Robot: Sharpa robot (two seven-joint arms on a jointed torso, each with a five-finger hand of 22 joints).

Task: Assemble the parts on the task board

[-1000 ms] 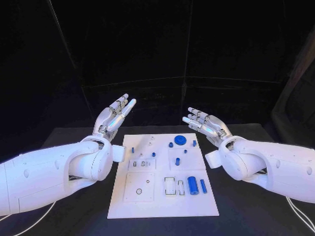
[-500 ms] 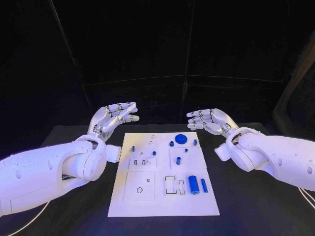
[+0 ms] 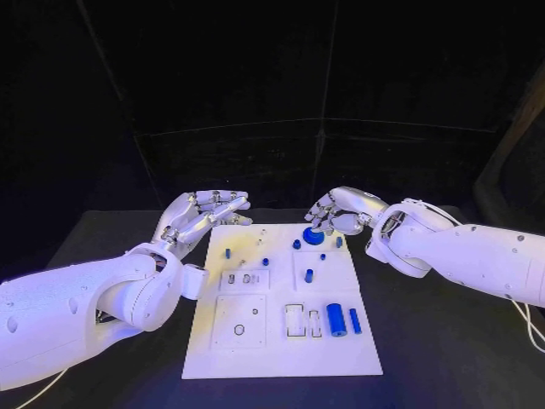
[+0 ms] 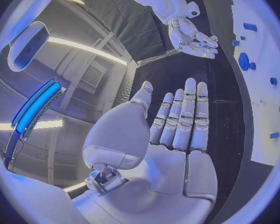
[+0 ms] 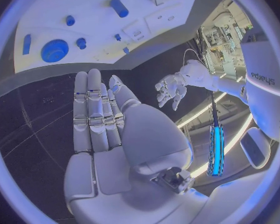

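Now I am only reaching: my right hand (image 3: 341, 211) hovers empty, fingers loose, by the round blue disc part (image 3: 313, 238) at the far end of the white rectangular task board (image 3: 281, 358); my left hand (image 3: 202, 213), released too, hangs beside that end. Next, I judge, comes a careful pinch on the disc.

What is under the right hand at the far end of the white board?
The right hand hovers over the far end of the task board, just above the round blue disc, not touching it. Its fingers hide the board edge beyond.
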